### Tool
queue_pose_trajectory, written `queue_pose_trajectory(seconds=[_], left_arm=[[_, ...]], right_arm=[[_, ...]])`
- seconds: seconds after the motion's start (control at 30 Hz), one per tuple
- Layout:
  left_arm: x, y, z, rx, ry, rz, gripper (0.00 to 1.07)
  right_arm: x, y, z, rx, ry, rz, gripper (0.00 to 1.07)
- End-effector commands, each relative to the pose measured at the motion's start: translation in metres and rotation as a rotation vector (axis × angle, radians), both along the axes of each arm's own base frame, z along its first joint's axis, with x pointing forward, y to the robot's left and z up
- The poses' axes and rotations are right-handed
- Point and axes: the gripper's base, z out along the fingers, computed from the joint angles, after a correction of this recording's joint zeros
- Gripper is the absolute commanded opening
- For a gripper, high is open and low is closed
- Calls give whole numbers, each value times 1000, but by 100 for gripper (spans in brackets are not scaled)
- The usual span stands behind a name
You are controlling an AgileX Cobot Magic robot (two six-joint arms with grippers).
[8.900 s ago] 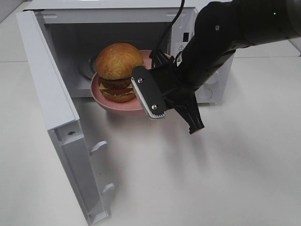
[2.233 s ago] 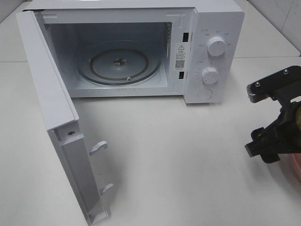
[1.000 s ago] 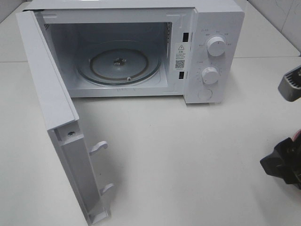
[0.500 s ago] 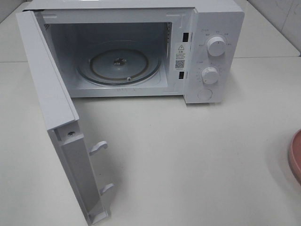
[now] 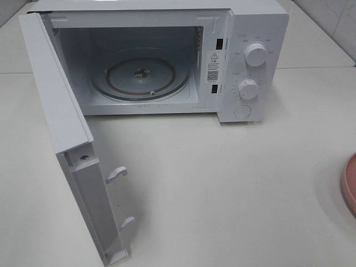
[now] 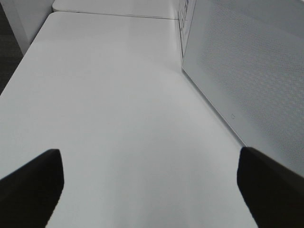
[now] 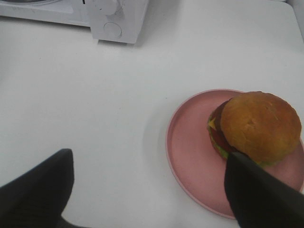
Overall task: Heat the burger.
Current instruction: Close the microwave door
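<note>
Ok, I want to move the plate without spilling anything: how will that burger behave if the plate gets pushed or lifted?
The burger is tall and stacked in loose layers, so it may lean or slide apart if jolted. It sits off-centre on the pink plate, near one rim, so lifting the plate there would probably feel lopsided. The plate looks smooth and shallow, so the burger could skid.

White tabletop seen across whole scene, matte, evenly lit, soft shadows cast. Seam between adjoining tables noted behind. Pale tiled wall glimpsed at far right corner. Dark floor strip seen beside table edge.
</note>
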Motion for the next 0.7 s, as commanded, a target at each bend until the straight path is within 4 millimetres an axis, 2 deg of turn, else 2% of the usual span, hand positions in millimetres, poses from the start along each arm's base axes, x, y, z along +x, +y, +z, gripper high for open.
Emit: queue_pose_trajectory(seconds=[0.03,0.27,0.7], left_arm=[[-2,-1,1,-9,-31,-3,91],[-2,-1,1,-9,-31,-3,91],[-2,-1,1,-9,-31,-3,91]], right_arm=[[-16,-2,-1,21,-68,-53,76],[-29,-2,-5,43,-180,-128,76],[-24,0,-9,65,-207,-142,76]])
